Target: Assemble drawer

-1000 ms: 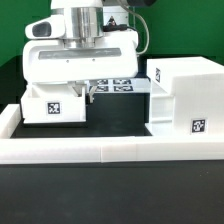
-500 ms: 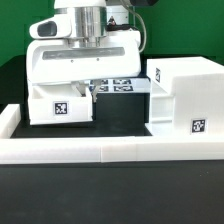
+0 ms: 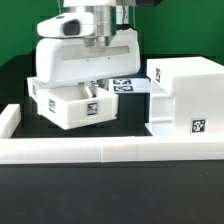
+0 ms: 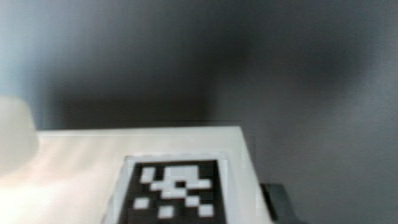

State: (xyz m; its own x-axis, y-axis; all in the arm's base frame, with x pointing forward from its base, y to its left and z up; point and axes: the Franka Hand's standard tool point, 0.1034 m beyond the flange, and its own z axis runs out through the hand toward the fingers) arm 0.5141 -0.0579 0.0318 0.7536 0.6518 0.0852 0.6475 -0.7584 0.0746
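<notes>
My gripper [image 3: 94, 90] hangs from the big white wrist body and is shut on the wall of a small white tray [image 3: 75, 107]. The tray is held off the table, tilted and turned, with its tag facing front. The large white housing [image 3: 186, 95] stands at the exterior view's right, a tag on its front. A second tag is on the housing's left side. In the wrist view the held tray's tagged face [image 4: 175, 190] fills the lower part, blurred, with a dark finger [image 4: 272, 196] at its edge.
A low white wall of blocks [image 3: 110, 150] runs along the front, with an arm at the exterior view's left [image 3: 8, 118]. The marker board [image 3: 126, 86] lies flat behind the tray, partly hidden. The table is black.
The tray was held flat above the table at the exterior view's left. Now it is tilted and turned, and has shifted right with the gripper.
</notes>
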